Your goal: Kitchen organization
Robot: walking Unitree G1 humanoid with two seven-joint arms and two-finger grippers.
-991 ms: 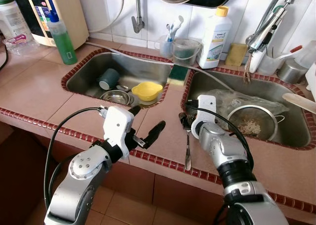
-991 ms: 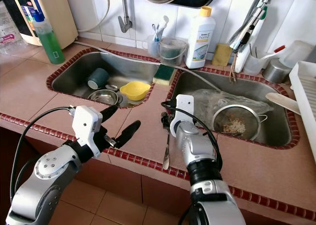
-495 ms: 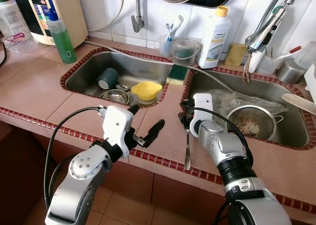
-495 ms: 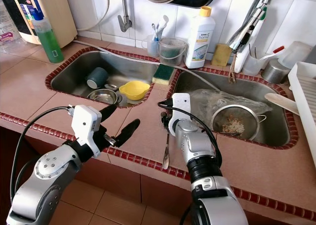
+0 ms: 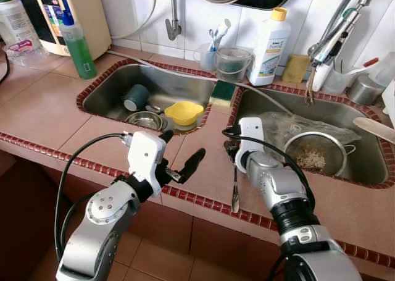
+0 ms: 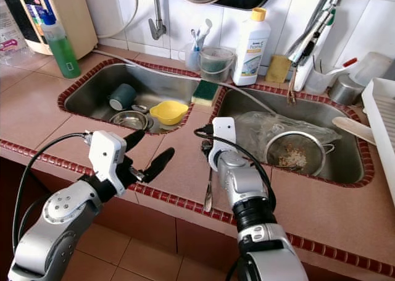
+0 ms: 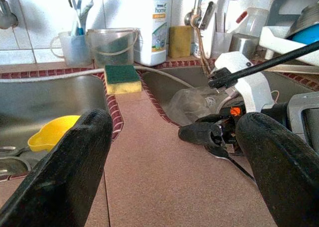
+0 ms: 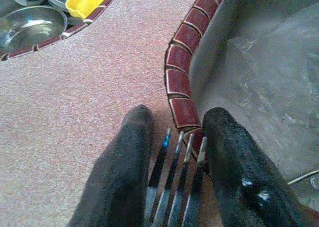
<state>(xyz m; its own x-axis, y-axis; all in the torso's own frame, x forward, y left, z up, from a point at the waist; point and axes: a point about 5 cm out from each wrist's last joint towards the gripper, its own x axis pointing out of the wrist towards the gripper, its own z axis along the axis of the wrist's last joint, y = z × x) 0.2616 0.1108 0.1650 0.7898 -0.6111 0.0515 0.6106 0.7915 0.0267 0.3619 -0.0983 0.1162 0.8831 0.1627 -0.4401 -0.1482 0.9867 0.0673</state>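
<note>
My right gripper (image 8: 172,152) is down on the tiled counter (image 5: 55,108) between the two sinks, its two fingers (image 8: 119,172) narrowed on either side of the head of a fork (image 5: 235,181). The tines point away from me toward the red tile edging of the right sink (image 5: 345,117), and the handle runs back toward the counter's front edge, so the fork's long axis lies nearly front to back. The fork rests flat on the counter. My left gripper (image 5: 179,156) hovers wide open over the counter, just in front of the left sink (image 5: 111,89) that holds a yellow bowl (image 5: 183,113).
</note>
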